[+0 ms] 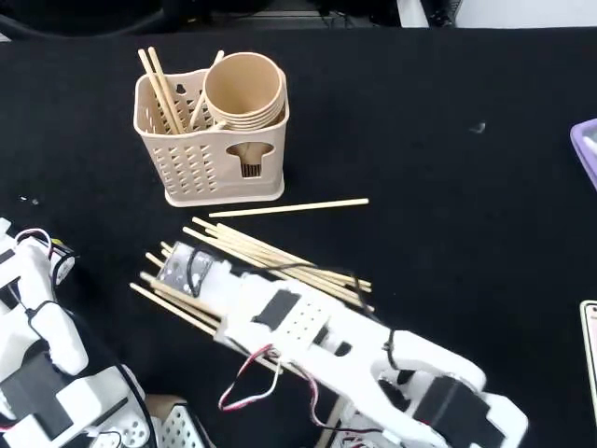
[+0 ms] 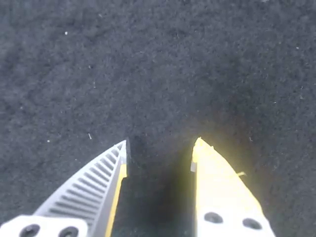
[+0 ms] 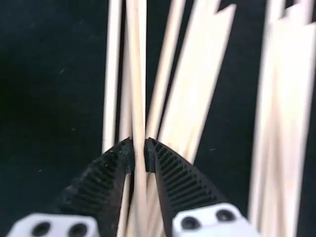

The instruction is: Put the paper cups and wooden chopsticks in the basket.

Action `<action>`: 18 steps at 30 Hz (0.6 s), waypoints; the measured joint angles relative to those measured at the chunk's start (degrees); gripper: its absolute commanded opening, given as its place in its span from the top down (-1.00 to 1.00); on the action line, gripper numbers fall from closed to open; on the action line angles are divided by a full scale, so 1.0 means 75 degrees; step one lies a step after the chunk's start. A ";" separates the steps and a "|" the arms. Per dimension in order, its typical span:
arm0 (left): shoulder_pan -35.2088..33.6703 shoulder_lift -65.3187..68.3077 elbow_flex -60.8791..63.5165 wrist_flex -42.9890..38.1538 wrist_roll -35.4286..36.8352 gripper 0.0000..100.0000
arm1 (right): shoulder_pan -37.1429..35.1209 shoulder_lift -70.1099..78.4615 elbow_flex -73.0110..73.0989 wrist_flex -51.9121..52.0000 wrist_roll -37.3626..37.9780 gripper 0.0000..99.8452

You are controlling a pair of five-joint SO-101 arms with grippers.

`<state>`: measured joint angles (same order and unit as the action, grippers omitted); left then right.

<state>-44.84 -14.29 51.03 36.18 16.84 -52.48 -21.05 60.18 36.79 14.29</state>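
Note:
A beige basket (image 1: pixel 210 166) stands at the back left. It holds a stack of paper cups (image 1: pixel 244 89) and several wooden chopsticks (image 1: pixel 163 91). One chopstick (image 1: pixel 289 207) lies alone just in front of the basket. A pile of chopsticks (image 1: pixel 289 261) lies in the middle, partly hidden under my right arm. My right gripper (image 3: pixel 139 149) is down in the pile, its black fingers (image 3: pixel 116 168) shut on a single chopstick (image 3: pixel 138 98). My left gripper (image 2: pixel 160 148) is open over bare black cloth, holding nothing. The left arm (image 1: pixel 37 364) sits at the front left corner.
A purple object (image 1: pixel 586 149) pokes in at the right edge, and a flat card-like thing (image 1: pixel 590 350) lies lower on that edge. A perforated white piece (image 1: pixel 177 425) shows at the front beside the left arm. Black cloth covers the table.

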 measured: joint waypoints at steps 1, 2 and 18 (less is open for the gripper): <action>0.0000 0.0000 0.0000 0.0000 0.0000 0.56 | 0.0059 -0.0117 0.0023 0.0000 0.0035 0.98; 0.0000 0.0000 0.0000 0.0000 0.0000 0.56 | 0.0082 -0.0223 0.0070 0.0000 0.0070 0.98; 0.0000 0.0000 0.0000 0.0000 0.0000 0.56 | 0.0129 -0.1442 0.0082 0.0914 0.0082 0.98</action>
<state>-44.84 -14.29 51.03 36.18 16.84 -51.52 -31.87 60.79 43.65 14.90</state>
